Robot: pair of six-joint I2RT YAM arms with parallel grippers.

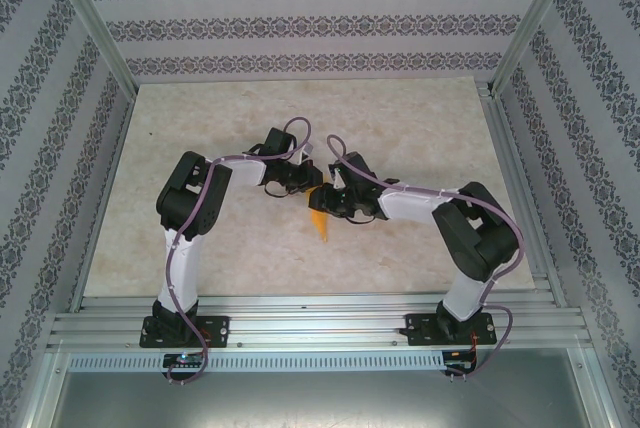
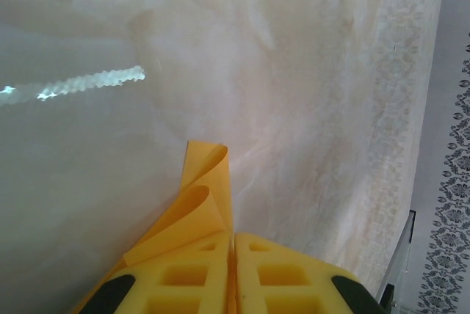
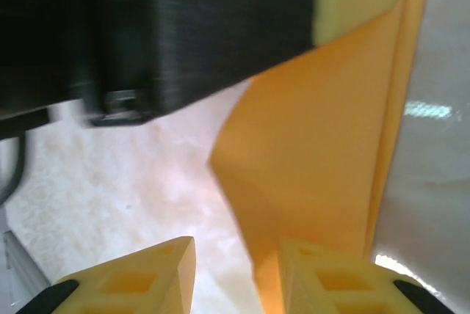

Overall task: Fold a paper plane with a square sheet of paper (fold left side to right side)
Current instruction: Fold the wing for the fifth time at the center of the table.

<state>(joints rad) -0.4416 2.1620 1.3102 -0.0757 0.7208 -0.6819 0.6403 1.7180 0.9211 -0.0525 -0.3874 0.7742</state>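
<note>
The right gripper (image 3: 239,244) has its jaws apart, and the folded orange paper (image 3: 316,145) runs down into the gap against one finger. Beyond it, the left gripper (image 2: 233,235) is clamped on the paper's other end, holding it above mid-table (image 1: 400,128).

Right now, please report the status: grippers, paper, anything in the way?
Left gripper shut on paper. Right gripper open, paper beside one finger. Grippers crowd close together.
</note>
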